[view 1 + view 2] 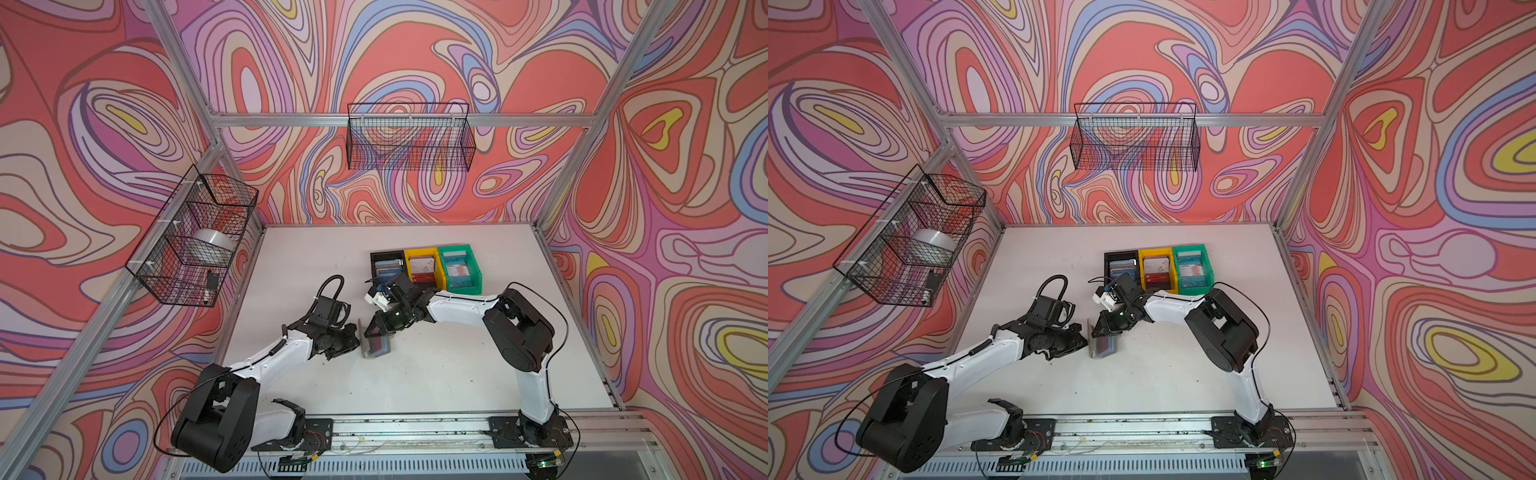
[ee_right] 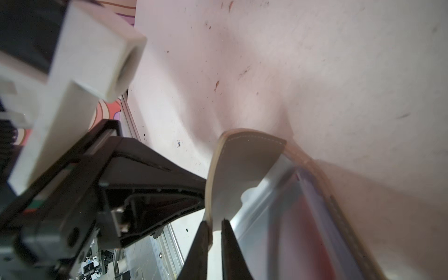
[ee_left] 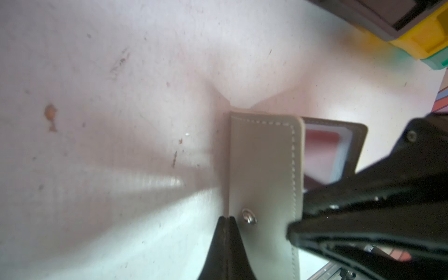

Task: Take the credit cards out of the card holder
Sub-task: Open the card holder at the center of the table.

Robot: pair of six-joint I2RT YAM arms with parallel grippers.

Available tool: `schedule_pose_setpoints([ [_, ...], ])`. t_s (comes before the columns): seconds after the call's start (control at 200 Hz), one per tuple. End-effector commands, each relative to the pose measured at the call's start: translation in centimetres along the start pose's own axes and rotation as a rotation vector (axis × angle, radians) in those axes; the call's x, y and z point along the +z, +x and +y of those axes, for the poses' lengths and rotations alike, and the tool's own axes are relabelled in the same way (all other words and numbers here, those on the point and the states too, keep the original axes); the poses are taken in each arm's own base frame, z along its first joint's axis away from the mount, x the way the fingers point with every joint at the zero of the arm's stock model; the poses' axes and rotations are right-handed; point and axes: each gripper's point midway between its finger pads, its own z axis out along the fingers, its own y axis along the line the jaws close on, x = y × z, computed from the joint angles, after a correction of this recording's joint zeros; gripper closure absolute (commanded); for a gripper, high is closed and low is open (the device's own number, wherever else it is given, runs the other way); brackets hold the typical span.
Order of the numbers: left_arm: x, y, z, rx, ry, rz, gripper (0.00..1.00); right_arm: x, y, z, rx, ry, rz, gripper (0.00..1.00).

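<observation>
Card holder (image 3: 264, 169) open on desk (image 3: 97, 72); left fingers (image 3: 218, 242) are shut against the outside of its raised cover, right fingers (image 2: 198, 247) slightly parted astride it.

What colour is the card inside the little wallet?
Red: the thin plastic card in the flat grey card holder, clearest in the left wrist view.

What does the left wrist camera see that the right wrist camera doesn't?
Only the left wrist view shows the shiny snap button on the card holder, plus corners of the yellow bin and green bin. Only the right wrist view shows the holder's flap from inside and a big white block. Both show the grey holder, a red card in its sleeve (blurry in the right wrist view), the white table, and the left pincer shut against the flap's outside.
</observation>
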Motion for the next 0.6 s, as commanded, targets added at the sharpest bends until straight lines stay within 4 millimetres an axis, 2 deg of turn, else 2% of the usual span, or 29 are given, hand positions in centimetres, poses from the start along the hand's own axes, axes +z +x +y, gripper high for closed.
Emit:
schedule_pose_setpoints([
  [0.0,-0.7,1.0,1.7,0.002,-0.088,0.039,1.0,1.2,1.6,-2.0,0.043,0.042,0.039,0.8],
  [0.085,-0.8,1.1,2.0,-0.006,-0.099,0.047,1.0,1.2,1.7,-2.2,0.042,0.045,0.042,0.71],
  [0.215,-1.4,0.8,1.4,0.0,-0.099,0.051,1.0,1.2,2.1,-2.4,0.048,0.051,0.047,0.65],
  [0.28,-2.4,0.4,1.0,0.006,-0.101,0.034,1.0,1.2,2.2,-2.6,0.05,0.053,0.049,0.59],
  [0.496,-6.7,-1.8,-2.0,0.042,-0.046,-0.08,1.0,1.6,2.4,-3.0,0.06,0.057,0.06,0.52],
  [0.596,-7.5,-2.9,-3.0,0.049,-0.023,-0.12,1.0,1.9,2.6,-3.4,0.061,0.063,0.073,0.49],
])
